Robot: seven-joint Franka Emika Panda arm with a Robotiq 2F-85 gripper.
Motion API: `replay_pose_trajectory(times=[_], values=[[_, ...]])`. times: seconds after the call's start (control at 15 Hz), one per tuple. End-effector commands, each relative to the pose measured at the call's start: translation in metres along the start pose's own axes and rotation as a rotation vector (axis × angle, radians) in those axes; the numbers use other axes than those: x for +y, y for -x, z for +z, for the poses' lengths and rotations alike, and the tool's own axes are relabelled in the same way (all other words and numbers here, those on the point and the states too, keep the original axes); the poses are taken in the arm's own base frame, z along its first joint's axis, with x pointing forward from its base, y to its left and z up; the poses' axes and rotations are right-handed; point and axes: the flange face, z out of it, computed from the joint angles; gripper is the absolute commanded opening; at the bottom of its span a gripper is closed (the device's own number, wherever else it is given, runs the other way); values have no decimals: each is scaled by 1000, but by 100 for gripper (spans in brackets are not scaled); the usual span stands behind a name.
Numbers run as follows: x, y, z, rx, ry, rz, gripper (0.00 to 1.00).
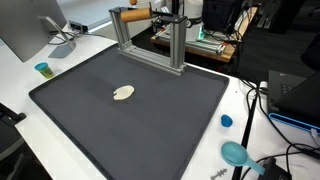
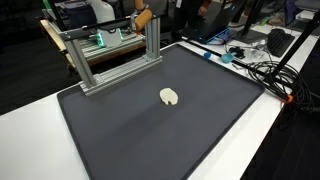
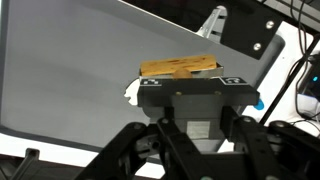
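My gripper [image 3: 192,80] is shut on the dark mount of a wooden block [image 3: 180,67], which lies across beyond the two finger pads. In both exterior views the block [image 1: 137,12] [image 2: 143,18] is held high at the back, level with the top bar of an aluminium frame [image 1: 150,45] [image 2: 110,55]. The gripper itself is out of view there. A flat white oval piece [image 1: 123,94] [image 2: 169,96] lies on the dark mat [image 1: 130,120] [image 2: 150,130]. In the wrist view it peeks out beside the gripper body [image 3: 130,90].
The mat covers a white table. A monitor [image 1: 30,30] and a small blue cup [image 1: 42,69] stand on one side. Another blue cup [image 1: 226,121], a teal scoop-like object [image 1: 236,153] and cables [image 2: 262,68] lie on the other. Cluttered desks are behind the frame.
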Motion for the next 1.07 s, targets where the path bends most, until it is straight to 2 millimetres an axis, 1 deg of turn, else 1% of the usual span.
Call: replay_pose_trajectory(times=[0.0,0.13,0.2,0.27,0.33,0.4,0.47,0.53,0.8,1.0], values=[[-71,4,-6,0,78,182,21],[-111,-6,-5,-3,142,267,21],[-85,-10,-2,-10,86,188,21],[-101,-14,-1,-13,99,188,46],[-107,-15,0,-14,96,177,46],[-103,-14,1,-15,88,179,46],[-94,-12,1,-16,80,189,46],[-87,-11,1,-17,75,196,21],[-86,-14,2,-28,157,405,21],[-83,-13,7,-44,226,498,21]])
